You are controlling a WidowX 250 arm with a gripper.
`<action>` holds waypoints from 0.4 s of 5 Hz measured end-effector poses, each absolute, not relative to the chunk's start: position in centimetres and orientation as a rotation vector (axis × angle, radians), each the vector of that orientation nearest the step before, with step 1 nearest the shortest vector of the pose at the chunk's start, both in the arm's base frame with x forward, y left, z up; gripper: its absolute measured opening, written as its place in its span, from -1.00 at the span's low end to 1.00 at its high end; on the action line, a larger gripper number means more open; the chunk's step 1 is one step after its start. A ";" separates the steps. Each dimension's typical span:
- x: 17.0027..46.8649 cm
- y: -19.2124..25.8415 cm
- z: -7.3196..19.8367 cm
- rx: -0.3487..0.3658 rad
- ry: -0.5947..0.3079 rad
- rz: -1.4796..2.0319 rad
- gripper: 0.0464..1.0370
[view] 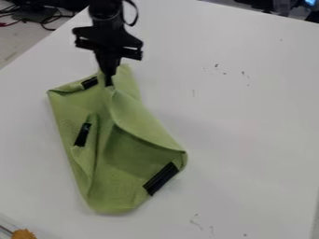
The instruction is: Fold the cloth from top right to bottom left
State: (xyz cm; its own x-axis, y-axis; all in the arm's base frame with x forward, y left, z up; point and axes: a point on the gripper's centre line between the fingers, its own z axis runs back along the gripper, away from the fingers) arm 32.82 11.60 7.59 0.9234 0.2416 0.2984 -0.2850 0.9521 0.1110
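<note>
White tabletop (249, 121) spreads beneath nearly everything, its far edge slanting across the top. On it, left of centre, lies the green cloth (128, 186), longer from top to bottom than it is wide, its outline uneven. A broad flap lies folded along its right side, with a curved edge running from near the top down to the lower right corner. Another narrow fold stands on the left half.

Black and upright, the robot arm (107, 11) comes in from the top edge. Its gripper (109, 85) points down at the cloth's upper part, fingers together and pinching the fabric at the top of a ridge.

Grey floor (16, 44) shows at the upper left, with dark cables (46, 18) above it. Three black strips sit on the cloth: the largest (161, 179) at lower right, another (82, 134) on the left fold, the smallest (89, 83) near the gripper. An orange object (24, 234) sits at the bottom left. Small dark marks (243, 73) dot the tabletop.
</note>
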 end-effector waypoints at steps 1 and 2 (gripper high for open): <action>29.2 13.3 5.5 0.116 -0.265 0.396 -0.98; 26.8 13.5 3.2 0.053 -0.263 0.475 -0.98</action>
State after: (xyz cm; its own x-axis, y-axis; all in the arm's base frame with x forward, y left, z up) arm 26.84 13.52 3.23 0.8561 0.4453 0.2623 -0.4590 0.8884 -0.0101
